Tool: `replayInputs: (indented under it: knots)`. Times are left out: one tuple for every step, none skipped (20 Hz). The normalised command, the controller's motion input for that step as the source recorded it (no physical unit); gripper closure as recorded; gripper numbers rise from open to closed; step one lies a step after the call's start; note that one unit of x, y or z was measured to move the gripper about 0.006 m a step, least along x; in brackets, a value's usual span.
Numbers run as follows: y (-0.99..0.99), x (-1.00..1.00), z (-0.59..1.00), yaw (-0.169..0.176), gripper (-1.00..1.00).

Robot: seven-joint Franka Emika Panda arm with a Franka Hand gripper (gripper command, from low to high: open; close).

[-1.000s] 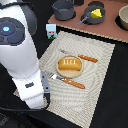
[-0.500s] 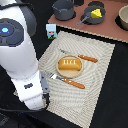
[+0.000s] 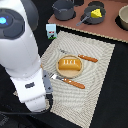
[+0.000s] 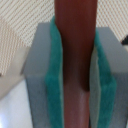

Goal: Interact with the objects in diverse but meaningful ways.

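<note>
Between the teal-padded grey fingers (image 4: pixel 54 75) of your gripper (image 4: pixel 75 75), a smooth reddish-brown sausage (image 4: pixel 75 45) sits clamped, both pads pressed flat to its sides, as the wrist view shows. From the exterior view, the bulky white arm (image 3: pixel 22 55) blocks the gripper itself, so you cannot place the sausage over the scene from there. An orange-brown bread loaf (image 3: pixel 69 65) rests on a round plate (image 3: pixel 69 75) in the middle of the woven beige placemat (image 3: pixel 100 75), an orange-handled fork (image 3: pixel 80 57) and an orange-handled knife (image 3: pixel 69 81) either side. A white milk carton (image 3: pixel 51 31) stands by the mat's far corner; a yellow cheese wedge (image 3: pixel 95 13) lies in the small grey long-handled saucepan (image 3: pixel 90 16). Your risk, as a judgement: the sausage looks slick and rounded, so a quick swing could let it slide through the pads; lowering blind behind the arm could knock the knife.
</note>
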Motion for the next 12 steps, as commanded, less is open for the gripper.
replayInputs:
  knots:
    - [0.59,-0.92,1.00,0.000,1.00]
    - [0.61,-0.95,1.00,0.000,1.00]
    - [0.62,-0.97,1.00,0.000,1.00]
    - [0.61,-0.97,0.90,0.000,1.00]
    - [0.60,-0.95,0.83,0.000,1.00]
    - [0.59,-0.97,0.77,0.000,1.00]
    - [0.58,-0.99,0.65,0.000,1.00]
    - [0.57,-1.00,0.53,0.000,1.00]
    - [0.58,-1.00,0.41,0.000,1.00]
    - [0.58,-1.00,0.26,0.000,1.00]
    - [0.57,-1.00,0.14,0.000,1.00]
    - [0.54,-1.00,0.00,0.000,1.00]
